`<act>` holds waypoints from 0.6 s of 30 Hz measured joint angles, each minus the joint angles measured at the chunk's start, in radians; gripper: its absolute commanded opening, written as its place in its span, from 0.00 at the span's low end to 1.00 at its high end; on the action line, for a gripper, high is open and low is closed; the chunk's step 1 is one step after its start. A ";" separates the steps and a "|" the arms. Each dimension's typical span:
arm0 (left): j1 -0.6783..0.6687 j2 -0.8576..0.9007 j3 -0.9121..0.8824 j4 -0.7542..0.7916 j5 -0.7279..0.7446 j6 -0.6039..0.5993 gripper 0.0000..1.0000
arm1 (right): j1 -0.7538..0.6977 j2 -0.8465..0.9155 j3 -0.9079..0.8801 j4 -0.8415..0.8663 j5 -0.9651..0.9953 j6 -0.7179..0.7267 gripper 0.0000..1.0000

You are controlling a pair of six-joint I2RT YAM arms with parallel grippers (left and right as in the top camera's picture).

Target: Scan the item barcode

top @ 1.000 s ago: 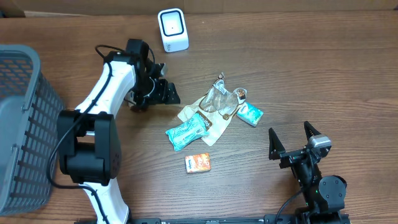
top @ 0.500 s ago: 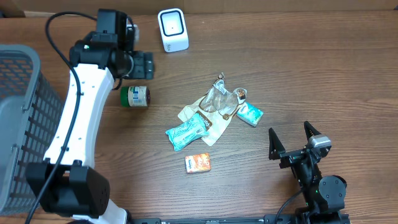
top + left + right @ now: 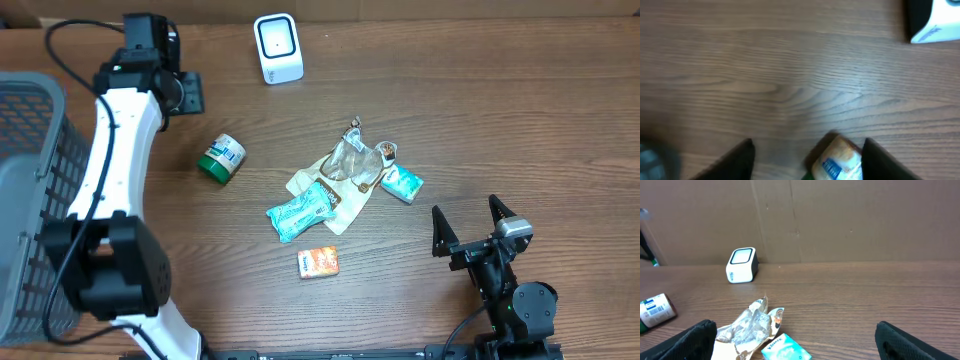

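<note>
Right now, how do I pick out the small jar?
Start at the white barcode scanner at the back. Toward the grey basket from it, a small jar lies on its side. It alone is cylindrical, green and white, and apart from the packet pile.

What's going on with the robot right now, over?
Left gripper open, empty. Right gripper open, empty. Green-capped bottle lying on table, apart from scanner. Nothing between them.

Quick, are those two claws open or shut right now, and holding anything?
Left gripper: open, holding nothing.
Right gripper: open, holding nothing.
</note>
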 measured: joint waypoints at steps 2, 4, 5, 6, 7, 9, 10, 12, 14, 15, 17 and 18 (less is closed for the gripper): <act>-0.004 0.039 0.000 0.001 0.009 0.019 0.04 | 0.000 0.000 0.000 0.000 0.000 0.000 1.00; -0.005 0.087 0.000 0.001 0.021 0.028 0.04 | 0.000 0.000 0.000 0.000 0.000 -0.001 1.00; -0.006 0.108 0.000 0.001 0.027 0.033 0.04 | 0.000 0.000 0.000 0.000 0.000 0.000 1.00; -0.006 0.130 0.000 0.000 0.036 0.037 0.04 | 0.000 0.000 0.000 0.000 0.000 0.000 1.00; -0.006 0.149 0.000 0.000 0.045 0.040 0.04 | 0.000 0.000 0.000 -0.001 0.000 0.000 1.00; -0.010 0.176 0.000 -0.002 0.061 0.044 0.04 | 0.000 0.000 0.000 0.000 0.000 0.000 1.00; -0.011 0.188 0.000 -0.003 0.067 0.046 0.04 | 0.000 0.000 0.000 0.000 0.000 0.000 1.00; -0.015 0.204 0.000 -0.002 0.083 0.046 0.04 | 0.000 0.000 0.000 -0.001 0.000 0.000 1.00; -0.023 0.213 0.000 -0.005 0.096 0.046 0.04 | 0.000 0.000 0.000 0.000 0.000 0.000 1.00; -0.027 0.214 0.000 -0.007 0.101 0.046 0.04 | 0.000 0.000 0.000 0.000 0.000 0.000 1.00; -0.040 0.215 0.000 -0.023 0.110 0.046 0.04 | 0.000 0.000 0.000 -0.001 0.000 0.000 1.00; -0.046 0.215 0.000 -0.033 0.114 0.046 0.04 | 0.000 0.000 0.000 0.000 0.000 0.000 1.00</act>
